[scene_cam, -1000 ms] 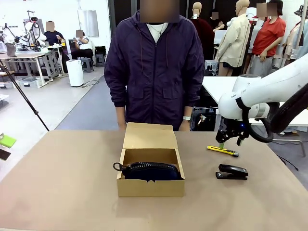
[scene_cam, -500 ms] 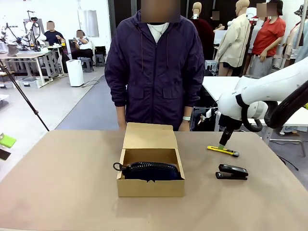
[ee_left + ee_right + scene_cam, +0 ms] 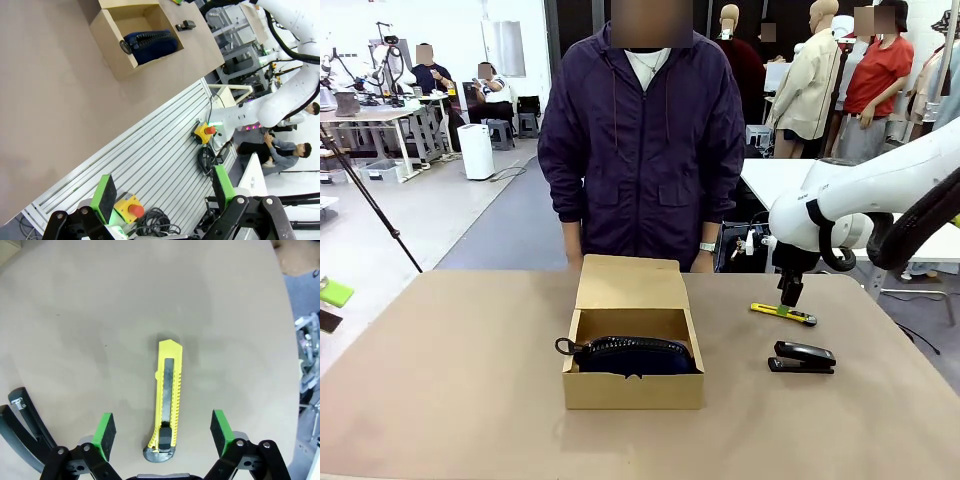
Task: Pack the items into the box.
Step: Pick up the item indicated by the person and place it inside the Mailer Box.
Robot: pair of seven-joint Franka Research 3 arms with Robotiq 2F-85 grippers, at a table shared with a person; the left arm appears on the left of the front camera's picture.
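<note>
black desk stapler [image 3: 802, 357] sits on the brown counter [image 3: 470, 380] just beside the slim yellow utility knife [image 3: 783, 314]. right end effector [image 3: 788, 298] hangs over the knife, pads spread wide either side of it. left end effector [image 3: 164, 192] is wide too. small brown cardboard box [image 3: 633, 390], flap up, has the dark navy zippered pouch [image 3: 635, 355] inside.

stapler [image 3: 34, 417] cut off, pouch [image 3: 635, 352] half hidden
</note>
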